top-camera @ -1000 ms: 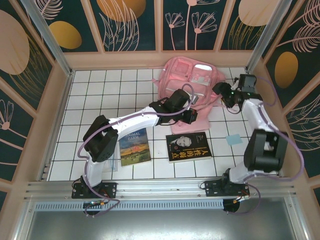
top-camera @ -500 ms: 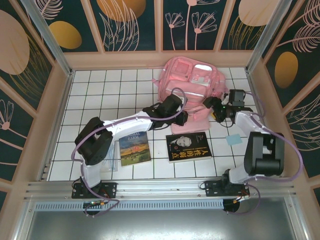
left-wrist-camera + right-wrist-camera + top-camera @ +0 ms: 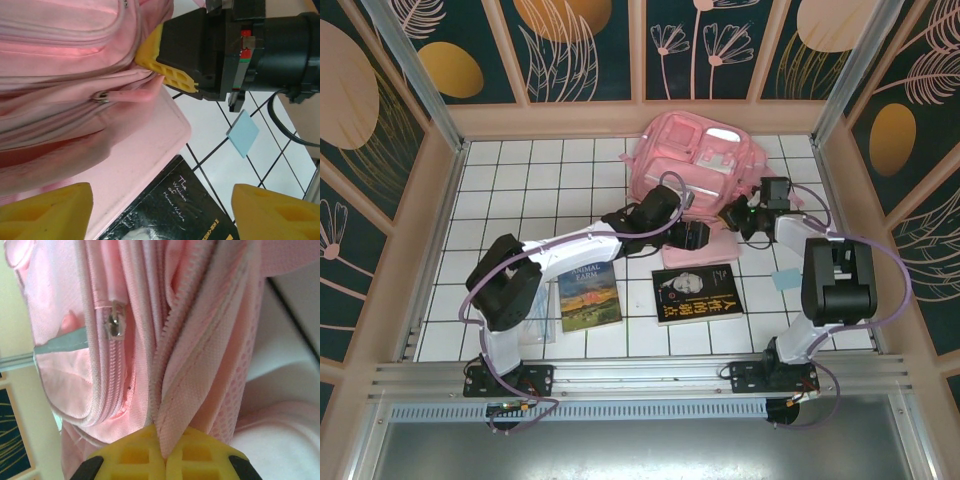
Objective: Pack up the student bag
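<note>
Pinching a zip-edged fold of the student bag [image 3: 200, 340] with the right gripper [image 3: 164, 452], pressing both yellow pads [image 3: 130, 455] flat together on the pink fabric with no gap between them. Showing a silver zipper pull [image 3: 114, 322] lying loose just beyond that pinch and off to its left, on a neighbouring zip line.

Holding the left gripper [image 3: 160, 215] wide open and grasping nothing, framing a black paperback [image 3: 175, 200] and a flat pink case [image 3: 145, 145] in the broad gap between its yellow fingers [image 3: 45, 212]. Facing the lower side of the bag just ahead of that open left gripper, near but not touching. Reaching the right gripper in crosswise ahead of the left one, at the bag's zip seam.

Showing the bag spread across the white-tiled desk [image 3: 520, 200] beyond both grippers, toward the back wall, its front pockets turned up to the overhead camera. Showing the flat pink case poking out from beneath the bag's near edge, directly below the two grippers. Showing a pale blue square note [image 3: 243, 132] on bare tile ahead of the left gripper, past the black body of the right one. Showing a second book [image 3: 588, 293], titled Animal Farm, lying well back from both grippers, toward the arm bases.
</note>
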You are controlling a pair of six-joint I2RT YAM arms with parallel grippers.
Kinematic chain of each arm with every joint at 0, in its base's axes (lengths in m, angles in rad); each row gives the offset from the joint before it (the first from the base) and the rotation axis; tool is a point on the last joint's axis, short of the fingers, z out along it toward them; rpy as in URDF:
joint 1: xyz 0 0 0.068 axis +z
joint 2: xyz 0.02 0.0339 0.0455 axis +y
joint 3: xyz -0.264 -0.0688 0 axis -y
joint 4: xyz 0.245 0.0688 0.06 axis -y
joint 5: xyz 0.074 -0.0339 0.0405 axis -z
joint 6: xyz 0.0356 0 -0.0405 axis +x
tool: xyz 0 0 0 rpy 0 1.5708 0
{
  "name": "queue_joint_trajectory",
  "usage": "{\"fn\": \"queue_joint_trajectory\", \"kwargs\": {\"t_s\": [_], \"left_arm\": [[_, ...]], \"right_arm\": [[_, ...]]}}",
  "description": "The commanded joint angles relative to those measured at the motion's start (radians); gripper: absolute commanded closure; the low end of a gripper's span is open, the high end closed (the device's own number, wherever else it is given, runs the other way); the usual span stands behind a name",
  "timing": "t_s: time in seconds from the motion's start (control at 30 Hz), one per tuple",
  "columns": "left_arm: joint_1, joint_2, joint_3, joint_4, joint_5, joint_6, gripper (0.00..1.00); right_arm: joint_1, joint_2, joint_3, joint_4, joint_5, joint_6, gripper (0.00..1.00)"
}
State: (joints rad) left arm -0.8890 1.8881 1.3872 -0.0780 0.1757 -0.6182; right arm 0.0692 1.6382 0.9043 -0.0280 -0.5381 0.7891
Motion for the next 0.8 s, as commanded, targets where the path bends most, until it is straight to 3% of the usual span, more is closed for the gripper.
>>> {"fn": "queue_joint_trajectory", "kwargs": {"t_s": [0.0,0.13,0.23,0.3,0.4,0.47,0.77], "left_arm": [[-0.001,0.03,0.054,-0.044,-0.012,-0.018,0.21],[0.005,0.074,0.12,-0.084,-0.034,-0.027,0.08],[0.013,0.092,0.153,-0.095,-0.064,-0.05,0.08],[0.023,0.08,0.136,-0.064,-0.088,-0.082,0.1],[0.036,0.069,0.109,-0.033,-0.121,-0.13,0.24],[0.048,0.062,0.066,0.019,-0.124,-0.19,0.29],[0.095,0.01,-0.214,0.463,0.01,-0.604,0.31]], "right_arm": [[0.07,-0.088,0.061,0.102,0.053,0.012,1.0],[0.1,-0.107,0.055,0.102,0.08,0.024,1.0],[0.112,-0.123,0.046,0.099,0.109,0.017,1.0],[0.12,-0.135,0.028,0.118,0.121,0.018,1.0],[0.13,-0.145,-0.002,0.161,0.136,0.025,1.0],[0.146,-0.154,-0.03,0.211,0.155,0.029,1.0],[0.233,-0.225,-0.217,0.526,0.245,0.108,1.0]]}}
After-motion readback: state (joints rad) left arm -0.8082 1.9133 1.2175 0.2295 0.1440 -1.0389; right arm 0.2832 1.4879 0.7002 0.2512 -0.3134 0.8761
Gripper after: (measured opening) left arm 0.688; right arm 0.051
